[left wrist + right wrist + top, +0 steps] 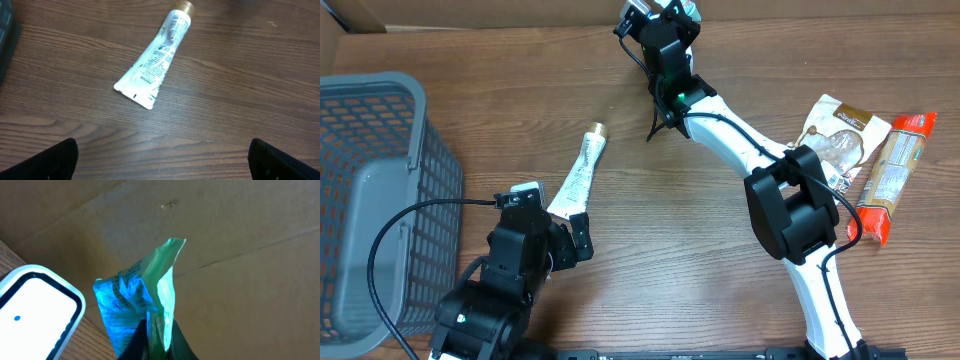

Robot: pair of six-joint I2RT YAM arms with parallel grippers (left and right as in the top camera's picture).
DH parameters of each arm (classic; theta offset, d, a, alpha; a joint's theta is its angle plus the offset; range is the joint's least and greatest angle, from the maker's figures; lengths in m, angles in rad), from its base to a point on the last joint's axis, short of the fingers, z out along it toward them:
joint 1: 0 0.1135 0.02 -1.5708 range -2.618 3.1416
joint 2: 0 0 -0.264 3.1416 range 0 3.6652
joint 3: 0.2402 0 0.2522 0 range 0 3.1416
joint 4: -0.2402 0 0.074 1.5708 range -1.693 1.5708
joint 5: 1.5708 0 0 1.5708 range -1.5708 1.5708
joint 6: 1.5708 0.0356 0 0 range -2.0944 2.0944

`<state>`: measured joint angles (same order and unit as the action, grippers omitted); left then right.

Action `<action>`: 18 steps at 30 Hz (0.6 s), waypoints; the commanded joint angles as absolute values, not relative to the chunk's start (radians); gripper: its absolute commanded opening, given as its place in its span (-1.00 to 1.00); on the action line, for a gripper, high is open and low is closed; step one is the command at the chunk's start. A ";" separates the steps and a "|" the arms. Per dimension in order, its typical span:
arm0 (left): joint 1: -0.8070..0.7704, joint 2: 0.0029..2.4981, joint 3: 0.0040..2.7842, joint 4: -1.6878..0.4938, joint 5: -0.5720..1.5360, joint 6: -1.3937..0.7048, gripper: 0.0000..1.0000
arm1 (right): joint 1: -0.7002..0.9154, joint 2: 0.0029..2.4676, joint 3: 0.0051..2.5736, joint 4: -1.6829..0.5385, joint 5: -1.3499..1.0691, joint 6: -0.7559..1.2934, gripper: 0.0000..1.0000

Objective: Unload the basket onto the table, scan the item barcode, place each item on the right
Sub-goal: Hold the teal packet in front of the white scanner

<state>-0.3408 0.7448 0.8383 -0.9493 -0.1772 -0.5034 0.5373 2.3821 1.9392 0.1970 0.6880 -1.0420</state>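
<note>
At twelve o'clock the right claw (155,337) pinches a packet (142,292) at the scanner (35,307) for reading; left claw (165,160) gapes empty.

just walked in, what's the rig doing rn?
The right gripper is shut on a crinkled green packet, holding it beside a white rounded device with a black rim, probably the scanner. The left gripper hangs open over the wooden table, short of a white squeeze tube with a gold cap that lies flat and untouched. A grey mesh basket stands on the left; a white-and-brown bag and an orange wrapper lie on the right.
</note>
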 commanded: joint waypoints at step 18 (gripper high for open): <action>-0.341 0.746 0.838 -0.945 -0.191 -0.520 1.00 | 0.570 2.339 1.956 0.157 0.709 -0.943 -0.93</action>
